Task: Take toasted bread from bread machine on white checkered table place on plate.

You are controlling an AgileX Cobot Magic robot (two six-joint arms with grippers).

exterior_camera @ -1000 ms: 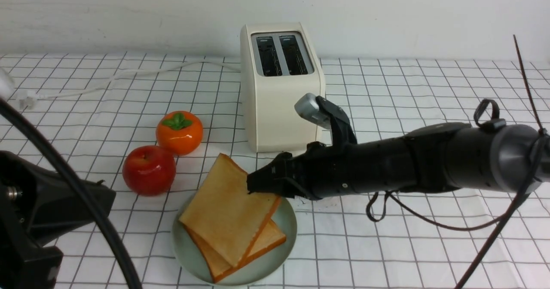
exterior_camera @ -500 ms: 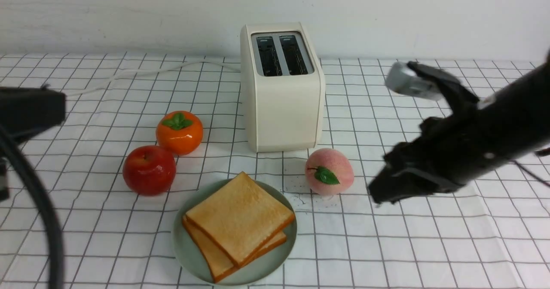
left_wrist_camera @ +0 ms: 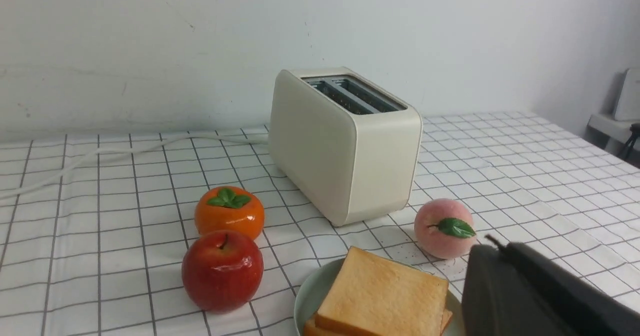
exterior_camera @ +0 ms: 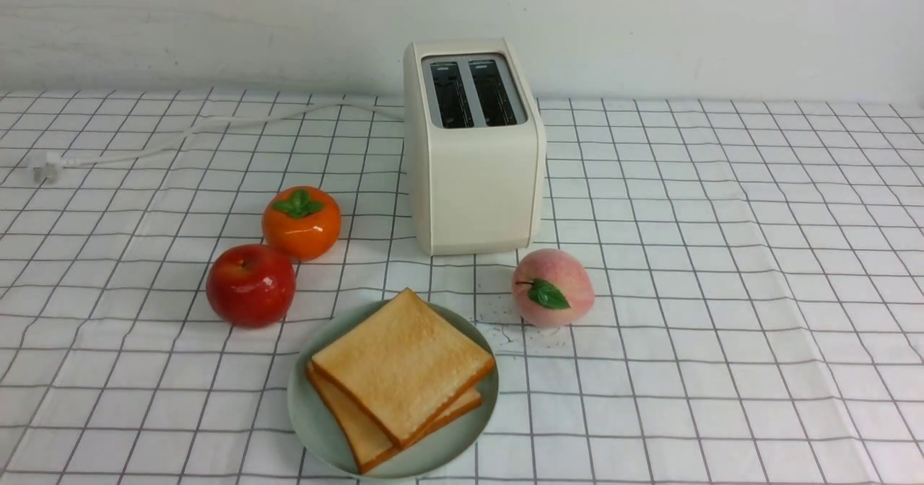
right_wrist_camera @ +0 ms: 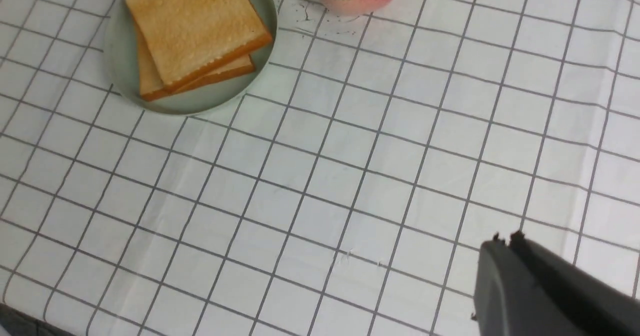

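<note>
Two slices of toasted bread (exterior_camera: 401, 362) lie stacked on the mint-green plate (exterior_camera: 303, 413) at the front of the white checkered table (exterior_camera: 722, 290); the lower slice (exterior_camera: 346, 427) sticks out underneath. The cream bread machine (exterior_camera: 473, 182) stands behind it, both slots empty. Neither arm shows in the front view. In the left wrist view my left gripper (left_wrist_camera: 492, 241) is shut and empty, beside the plate (left_wrist_camera: 306, 296) and bread (left_wrist_camera: 385, 296). In the right wrist view my right gripper (right_wrist_camera: 505, 238) is shut and empty above bare cloth, well away from the plate (right_wrist_camera: 117, 56).
A red apple (exterior_camera: 250, 285) and an orange persimmon (exterior_camera: 301, 221) sit left of the plate. A pink peach (exterior_camera: 552, 286) sits right of it, with crumbs nearby. The toaster's white cord (exterior_camera: 180, 135) runs left to a plug (exterior_camera: 45, 167). A wall stands behind.
My right gripper let go of the top slice, which now lies flat on the lower one. The right arm drew back to the right out of the front view; the left arm left it too.
</note>
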